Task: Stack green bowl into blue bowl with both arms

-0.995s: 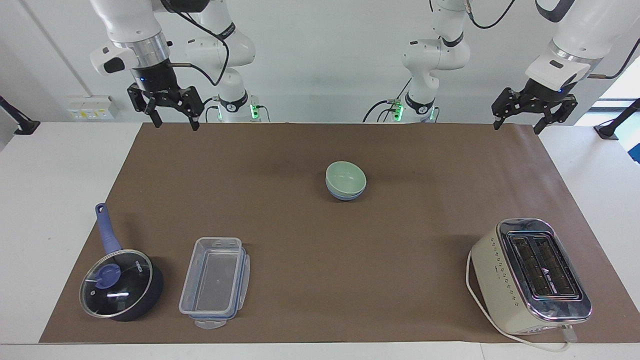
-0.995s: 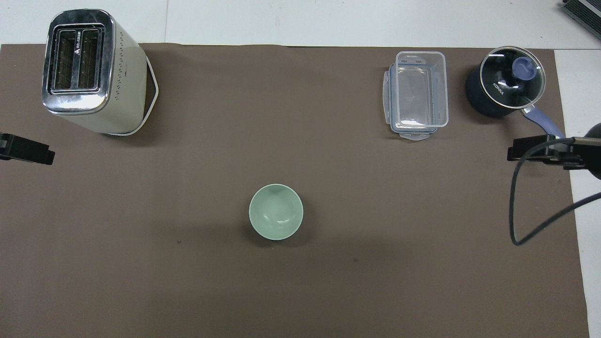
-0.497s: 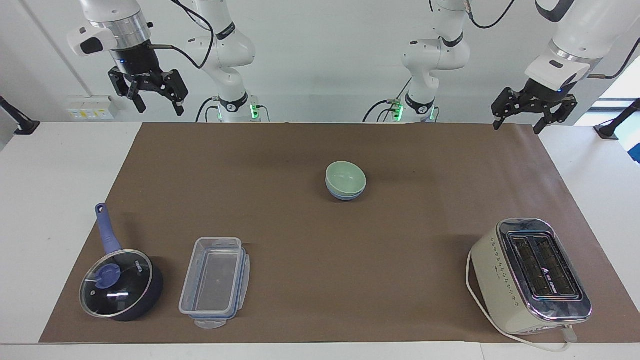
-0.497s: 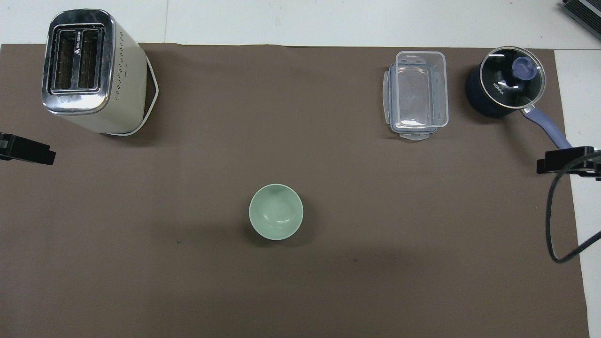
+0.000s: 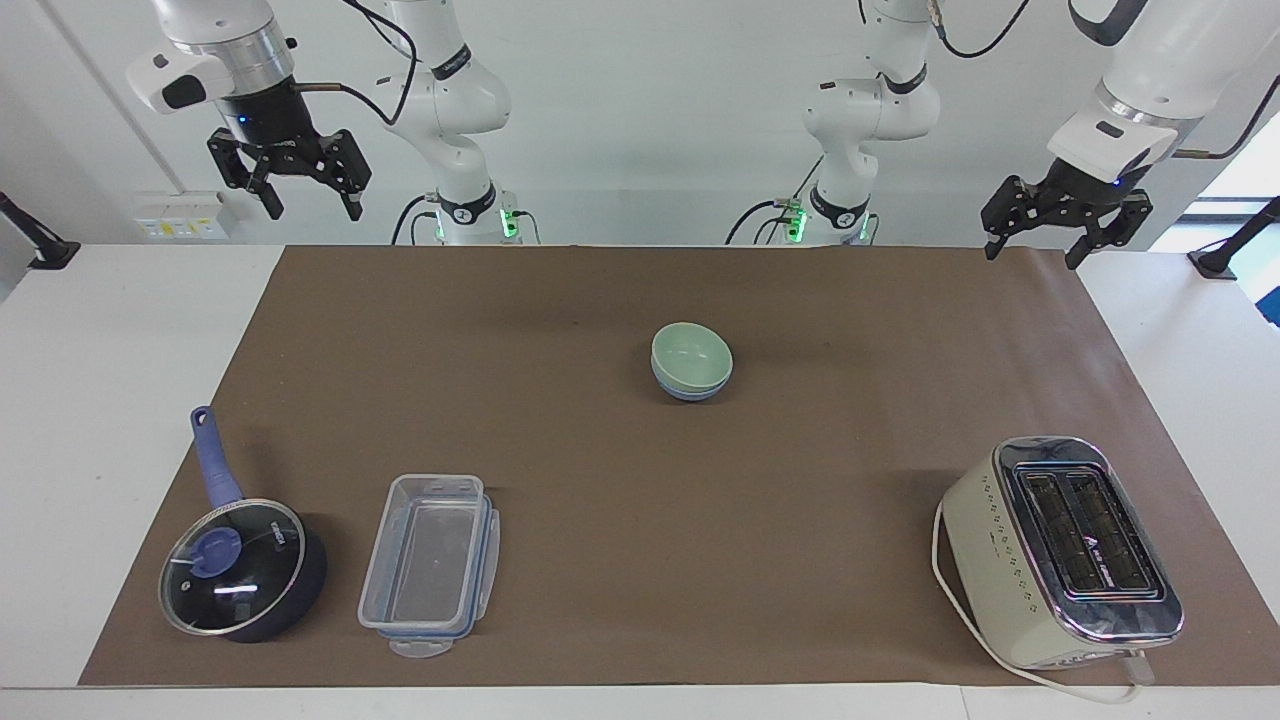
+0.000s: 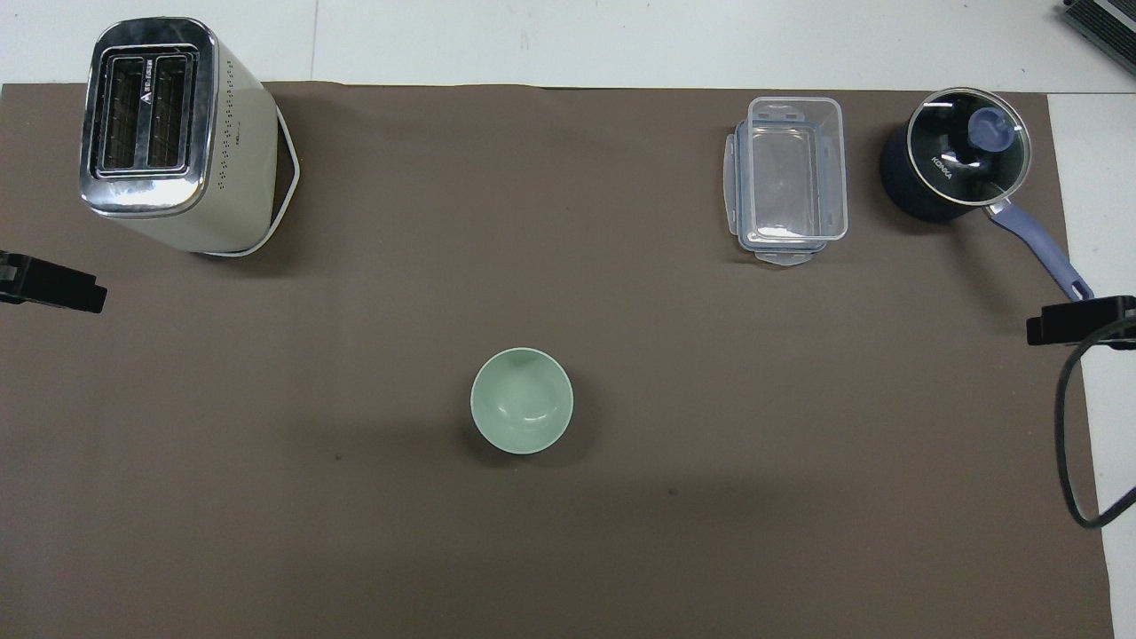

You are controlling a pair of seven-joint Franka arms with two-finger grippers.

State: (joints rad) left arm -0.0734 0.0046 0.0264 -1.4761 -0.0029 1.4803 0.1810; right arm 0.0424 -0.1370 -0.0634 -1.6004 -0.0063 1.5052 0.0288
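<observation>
The green bowl (image 5: 691, 352) sits nested in the blue bowl (image 5: 688, 389), so stacking looks done. The right tool (image 5: 289, 183) has risen away, open and empty; the left tool (image 5: 1066, 222) hangs open at its end of the counter (image 5: 600, 300).

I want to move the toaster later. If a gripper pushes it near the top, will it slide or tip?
The toaster stands tall on a narrow base, so a high push may tip it. Its chrome top looks slippery. Its white cord loops beside it and could drag.

A white bench (image 5: 120, 330) carries a brown mat (image 5: 560, 480); nearest the robots on it sits the blue bowl (image 5: 690, 390), with toaster (image 5: 1060, 550), saucepan (image 5: 240, 570) and container (image 5: 430, 565) farther out.
</observation>
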